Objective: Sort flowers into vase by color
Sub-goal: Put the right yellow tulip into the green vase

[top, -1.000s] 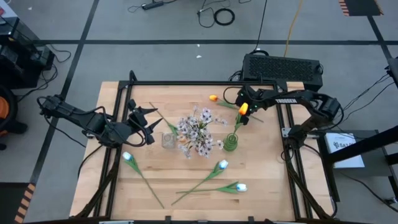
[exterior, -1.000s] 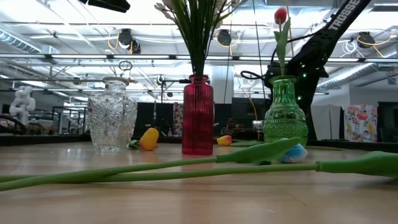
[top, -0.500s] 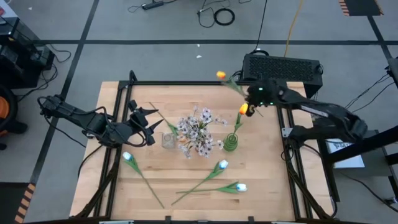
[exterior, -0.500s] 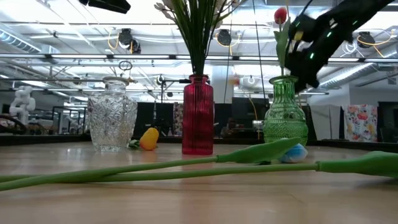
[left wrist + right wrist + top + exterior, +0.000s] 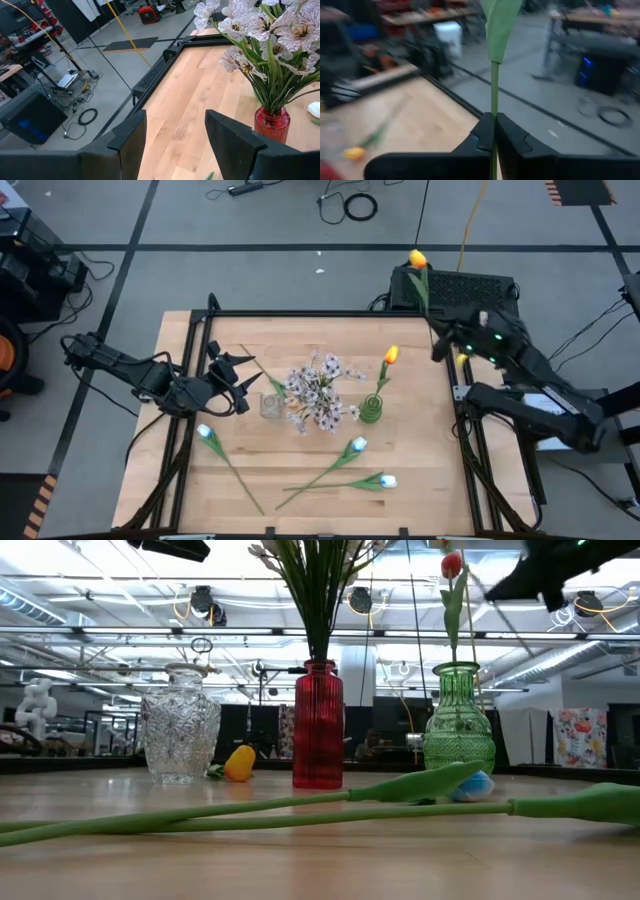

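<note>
**Orange tulip carried beyond the green vase**

The right tool (image 5: 437, 340) clamped an orange tulip's stem (image 5: 494, 85) beyond the green vase (image 5: 371, 410), its head (image 5: 417, 258) pointing away over a black case (image 5: 470, 288). The left tool (image 5: 236, 385), half-open and empty, waited beside the clear vase (image 5: 270, 406).

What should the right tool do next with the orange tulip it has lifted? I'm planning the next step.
Probably carry it back and lower its stem into the green vase. The right tool grips the orange tulip above the table, near its far edge, and that vase already holds one orange tulip.
</note>
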